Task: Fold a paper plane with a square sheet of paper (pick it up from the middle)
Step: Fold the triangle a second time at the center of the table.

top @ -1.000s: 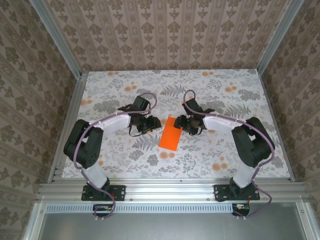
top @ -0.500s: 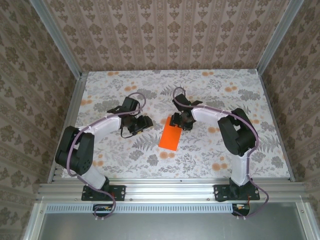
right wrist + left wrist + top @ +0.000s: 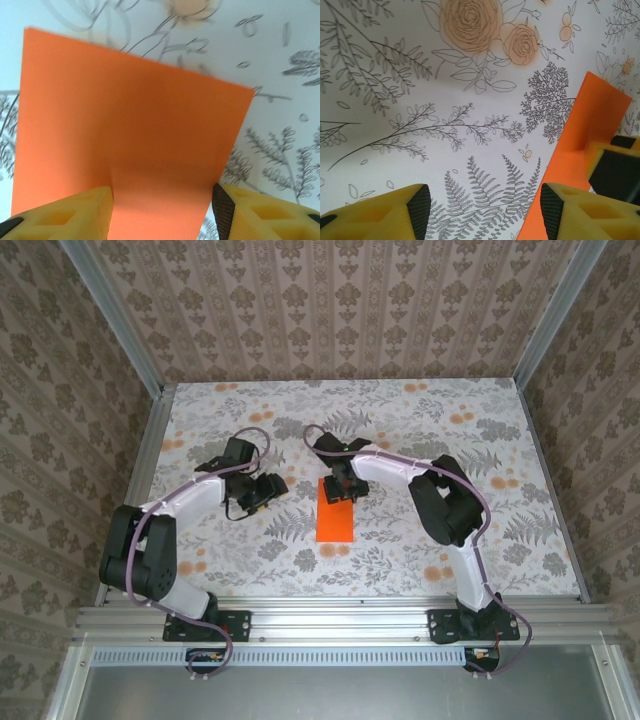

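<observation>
The bright orange sheet of paper (image 3: 335, 514) lies flat on the flowered tablecloth near the middle, a rectangle longer than wide in the top view. My right gripper (image 3: 340, 486) is low over its far end. In the right wrist view the right gripper (image 3: 162, 212) is open, its left yellow finger over the sheet (image 3: 130, 130) and its right one at the sheet's right edge. My left gripper (image 3: 264, 490) is to the left of the sheet. It is open (image 3: 485, 207) over bare cloth, and the sheet's edge (image 3: 590, 125) rises beside its right finger.
The tablecloth (image 3: 420, 550) carries pale orange flowers and grey leaves. Patterned walls and aluminium rails (image 3: 140, 480) close in the table on three sides. The right gripper's yellow finger (image 3: 615, 167) appears at the right edge of the left wrist view.
Both arms swung left. The right gripper came over the sheet's far end, and the sheet turned straighter. The left gripper drew left, away from the sheet, and opened a little.
</observation>
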Tool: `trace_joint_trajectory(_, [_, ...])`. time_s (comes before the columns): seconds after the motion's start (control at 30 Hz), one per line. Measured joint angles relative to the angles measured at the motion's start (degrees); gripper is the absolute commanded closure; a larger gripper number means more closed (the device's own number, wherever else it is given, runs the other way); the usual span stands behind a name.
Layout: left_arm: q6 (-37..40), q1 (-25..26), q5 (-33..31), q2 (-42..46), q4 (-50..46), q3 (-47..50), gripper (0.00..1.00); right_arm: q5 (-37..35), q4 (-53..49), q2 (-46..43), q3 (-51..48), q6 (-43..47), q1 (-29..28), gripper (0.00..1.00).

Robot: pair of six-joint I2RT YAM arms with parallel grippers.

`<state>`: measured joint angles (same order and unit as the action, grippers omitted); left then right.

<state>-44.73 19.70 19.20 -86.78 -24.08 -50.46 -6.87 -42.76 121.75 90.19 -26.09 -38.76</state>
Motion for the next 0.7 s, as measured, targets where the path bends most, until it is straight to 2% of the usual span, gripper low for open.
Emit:
trace_joint_trajectory(0.13, [0.0,-0.7,0.0,0.9,0.0,1.0,0.37,-2.0,-1.5,-1.2,0.2,-0.9,-0.8,0.29])
trace_joint_trajectory(0.3, [0.0,-0.8,0.0,2.2,0.0,2.3,0.36,-0.3,-1.7,-5.7,-1.0,-2.7,-1.4,0.19])
trace_joint_trajectory(0.5, [0.0,-1.0,0.0,3.0,-0.4,3.3,0.36,4.1,-2.3,-5.5,-1.4,-1.0,-3.6,0.15])
trace_joint_trajectory(0.7, [0.0,-1.0,0.0,3.3,-0.4,3.8,0.35,6.2,-3.8,-2.0,-0.9,3.2,-4.1,0.14])
